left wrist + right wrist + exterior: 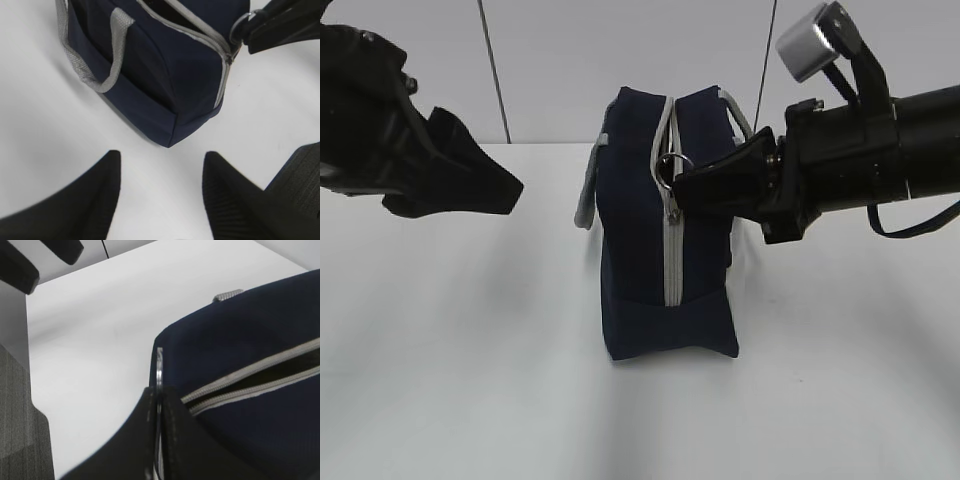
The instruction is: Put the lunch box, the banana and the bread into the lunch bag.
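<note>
white bench [470,380] lies nearest, bare; on it stands the boxy navy-blue fabric lunch bag [640,250], its grey zipper [250,382] partly open. right claw [692,185] is pressed together, pinching the metal ring pull [672,165]; left claw [160,195] hangs spread, empty. lunch box, banana and bread aren't visible: seemingly packing hasn't begun.

Black arms, tapered black pincer [685,185], silver wrist camera [810,45], cable

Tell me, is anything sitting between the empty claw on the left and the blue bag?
Nothing: only bare white table lies between the left gripper and the lunch bag, clearest in the left wrist view.
</note>
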Controlling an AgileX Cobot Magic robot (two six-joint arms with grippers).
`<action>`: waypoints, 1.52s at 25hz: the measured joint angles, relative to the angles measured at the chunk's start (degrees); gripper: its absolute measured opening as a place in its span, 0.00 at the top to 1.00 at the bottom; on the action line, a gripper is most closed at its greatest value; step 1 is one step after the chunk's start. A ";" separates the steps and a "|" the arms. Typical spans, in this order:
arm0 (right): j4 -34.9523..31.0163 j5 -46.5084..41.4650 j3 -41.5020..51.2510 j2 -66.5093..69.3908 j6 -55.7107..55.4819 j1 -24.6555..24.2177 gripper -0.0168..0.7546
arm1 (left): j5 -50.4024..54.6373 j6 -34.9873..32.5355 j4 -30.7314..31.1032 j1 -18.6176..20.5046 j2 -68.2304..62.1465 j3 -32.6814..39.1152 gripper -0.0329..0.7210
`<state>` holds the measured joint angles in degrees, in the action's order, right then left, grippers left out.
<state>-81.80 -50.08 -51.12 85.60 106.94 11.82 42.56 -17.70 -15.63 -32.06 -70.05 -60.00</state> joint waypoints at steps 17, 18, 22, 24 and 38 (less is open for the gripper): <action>-14.34 3.18 0.00 0.00 -0.11 0.00 1.00 | -9.36 -10.20 -9.23 0.00 0.00 7.81 0.45; -14.74 3.31 0.00 0.00 -0.11 0.00 1.00 | -10.51 -13.00 -12.08 0.00 0.00 9.18 0.45; -15.20 3.41 0.00 0.00 -0.11 0.00 1.00 | -14.12 -24.82 -24.01 0.00 0.00 11.39 0.45; -15.20 3.54 0.00 0.00 -0.11 0.00 1.00 | -15.44 -29.73 -28.27 0.00 0.00 11.38 0.45; -15.23 3.63 0.00 0.00 -0.11 0.00 1.00 | -16.77 -52.99 -55.09 0.00 -10.61 11.38 0.45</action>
<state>-97.04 -46.45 -51.12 85.60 106.83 11.82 25.79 -70.69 -70.71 -32.06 -80.67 -48.62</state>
